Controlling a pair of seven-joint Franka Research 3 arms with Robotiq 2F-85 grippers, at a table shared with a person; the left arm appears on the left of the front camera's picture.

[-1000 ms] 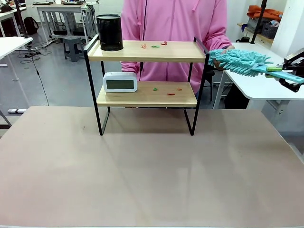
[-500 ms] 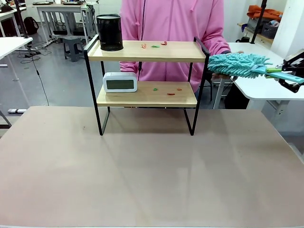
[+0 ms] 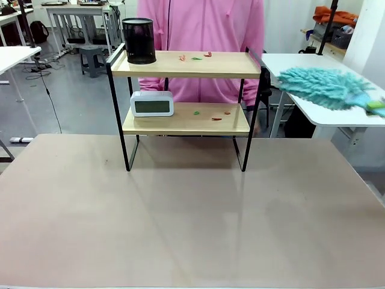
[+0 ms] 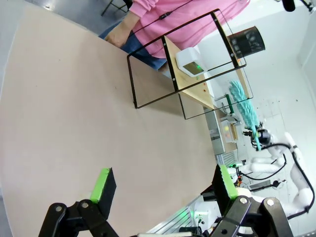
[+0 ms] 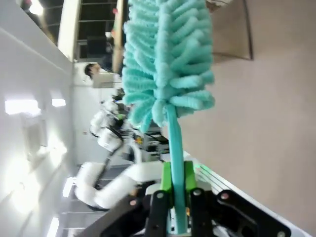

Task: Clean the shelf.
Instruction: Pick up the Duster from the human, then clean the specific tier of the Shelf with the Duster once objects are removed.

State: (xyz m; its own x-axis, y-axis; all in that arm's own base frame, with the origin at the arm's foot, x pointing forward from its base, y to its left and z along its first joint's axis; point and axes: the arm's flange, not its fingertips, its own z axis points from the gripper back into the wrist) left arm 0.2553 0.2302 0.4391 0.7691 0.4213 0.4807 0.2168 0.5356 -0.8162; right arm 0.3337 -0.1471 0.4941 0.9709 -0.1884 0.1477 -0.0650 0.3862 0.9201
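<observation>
The shelf [image 3: 186, 64] stands at the table's far side, also seen in the left wrist view [image 4: 200, 81]. Small red and green scraps [image 3: 195, 58] lie on its top board, and more scraps [image 3: 215, 116] on the lower board. To its right a teal fluffy duster [image 3: 322, 87] hangs in the air at top-board height, head pointing left. In the right wrist view my right gripper [image 5: 177, 182] is shut on the duster's handle [image 5: 174, 143], below the fluffy head [image 5: 168, 59]. My left gripper [image 4: 164, 185] is open over the bare table, well away from the shelf.
A black mesh pen holder [image 3: 139, 41] stands on the top board's left end. A white digital clock [image 3: 152, 103] sits on the lower board's left. A person in pink [image 3: 201, 27] stands behind the shelf. A white side table [image 3: 319, 90] lies at the right.
The person's hand has let go of the duster head and drawn back. The duster has shifted right and tipped, handle end lower. The left gripper stays open.
</observation>
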